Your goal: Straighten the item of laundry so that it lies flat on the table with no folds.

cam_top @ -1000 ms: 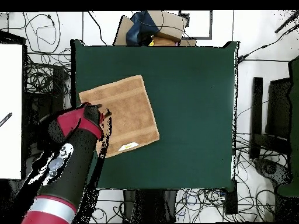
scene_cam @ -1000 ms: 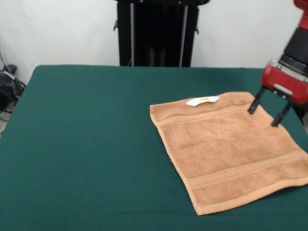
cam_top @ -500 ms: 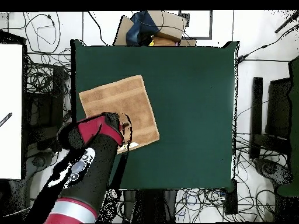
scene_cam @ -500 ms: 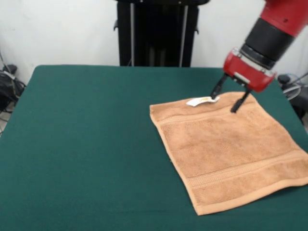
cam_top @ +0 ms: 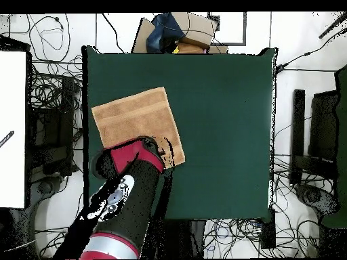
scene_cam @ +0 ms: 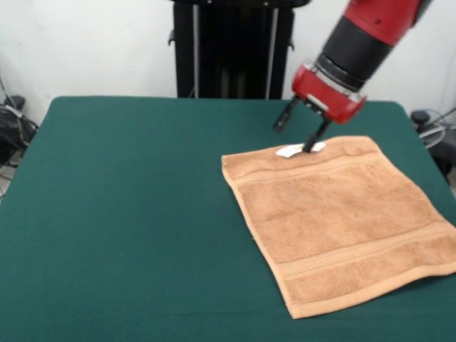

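Note:
The peach-orange towel (scene_cam: 335, 221) lies spread flat on the right part of the green table (scene_cam: 128, 214), with border bands along two sides and a small white label (scene_cam: 298, 149) at its far edge. It also shows in the overhead view (cam_top: 135, 122) near the table's left side (cam_top: 217, 122). My gripper (scene_cam: 296, 135) hangs open and empty well above the towel's far edge, one fingertip over the label, the other over bare table. In the overhead view the gripper (cam_top: 168, 154) is at the towel's near right corner, with the arm covering the near left corner.
The black pedestal (scene_cam: 231, 46) stands behind the table's far edge. Cables and boxes (cam_top: 179, 30) lie on the floor around the table. A white surface (cam_top: 12, 128) stands at the left of the overhead view.
My gripper has moved along the towel's far edge from its right corner to the label, rising slightly. The towel has not moved.

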